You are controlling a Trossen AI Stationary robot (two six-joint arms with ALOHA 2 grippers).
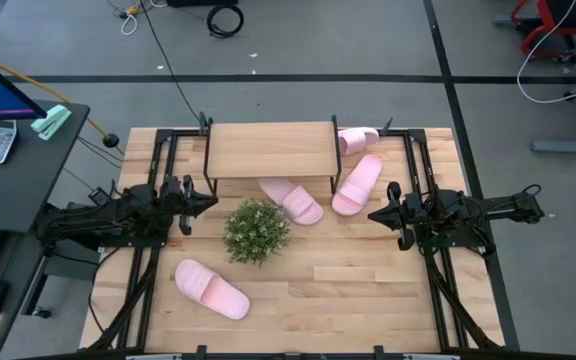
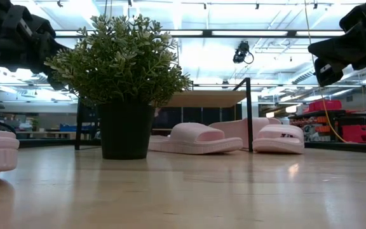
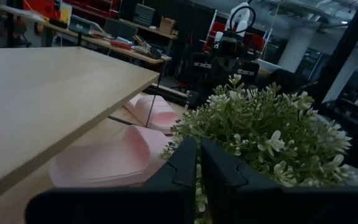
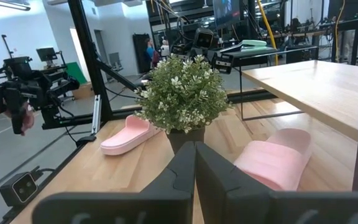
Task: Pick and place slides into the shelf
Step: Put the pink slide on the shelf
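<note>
Currently the four slides lie on the wooden tabletop [image 1: 368, 290]: one [image 1: 290, 199] partly under the shelf [image 1: 270, 148], two [image 1: 357, 184] just right of it, one [image 1: 211, 289] near the front left. A potted plant [image 1: 256, 230] stands centrally. Both the left end effector [image 1: 208, 201] and the right end effector [image 1: 375, 215] hover empty, fingers pressed together. Grey floor with cables surrounds everything.
</note>
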